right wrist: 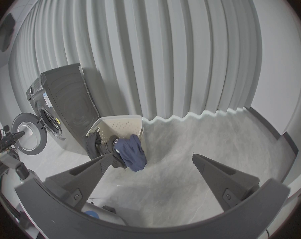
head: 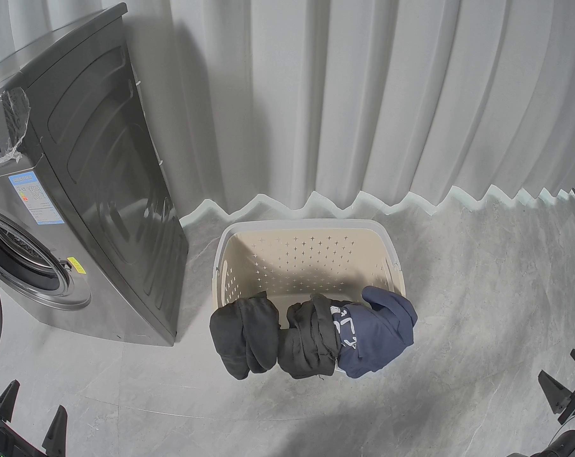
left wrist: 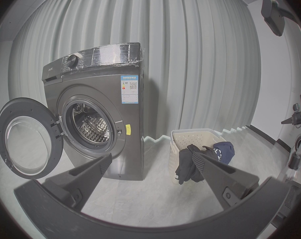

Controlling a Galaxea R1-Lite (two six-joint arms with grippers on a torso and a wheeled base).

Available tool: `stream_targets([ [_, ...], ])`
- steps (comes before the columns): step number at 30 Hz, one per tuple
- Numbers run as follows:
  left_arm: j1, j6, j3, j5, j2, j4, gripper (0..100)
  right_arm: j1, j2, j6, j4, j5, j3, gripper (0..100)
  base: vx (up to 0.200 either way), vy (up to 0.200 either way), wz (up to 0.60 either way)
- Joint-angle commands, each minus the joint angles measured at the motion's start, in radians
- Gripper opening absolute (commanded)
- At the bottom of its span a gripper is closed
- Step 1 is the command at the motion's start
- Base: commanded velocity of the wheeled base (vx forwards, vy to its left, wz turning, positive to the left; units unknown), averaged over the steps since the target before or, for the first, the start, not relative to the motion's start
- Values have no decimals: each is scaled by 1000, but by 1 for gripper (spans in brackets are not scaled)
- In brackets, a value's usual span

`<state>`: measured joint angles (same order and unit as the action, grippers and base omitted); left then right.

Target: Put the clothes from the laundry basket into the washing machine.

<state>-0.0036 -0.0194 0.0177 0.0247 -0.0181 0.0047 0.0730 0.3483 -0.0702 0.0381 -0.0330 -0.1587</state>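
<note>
Clothes [head: 313, 341] all hang over the near rim of the laundry basket [head: 300, 258]: black piece [head: 245, 334] at the washer-side end, dark grey one [head: 307, 344] in the middle, navy one [head: 379, 331] at the far end, each touching the next. The basket sits on the floor [head: 471, 350] near the washing machine [head: 97, 179], close to the curtain [head: 363, 84]. The machine's door [left wrist: 29, 138] is swung wide open, showing the drum [left wrist: 90, 126]. The left gripper [head: 35, 398] hangs low in front of the machine, fingers spread, holding nothing. The right gripper [head: 560, 364] is low off the basket's other side, also spread and empty-handed.
</note>
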Motion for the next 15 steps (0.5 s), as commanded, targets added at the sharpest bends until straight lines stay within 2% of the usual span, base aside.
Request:
stream_targets([
  [1,1,-1,-15,0,17,0,100,37,402,-57,-168,-30,11,100,0,0,0],
  [4,1,-1,-16,0,17,0,100,39,502,-57,-259,-30,24,100,0,0,0],
  [15,1,-1,-16,0,17,0,100,41,704,-59,-371,-30,22,100,0,0,0],
])
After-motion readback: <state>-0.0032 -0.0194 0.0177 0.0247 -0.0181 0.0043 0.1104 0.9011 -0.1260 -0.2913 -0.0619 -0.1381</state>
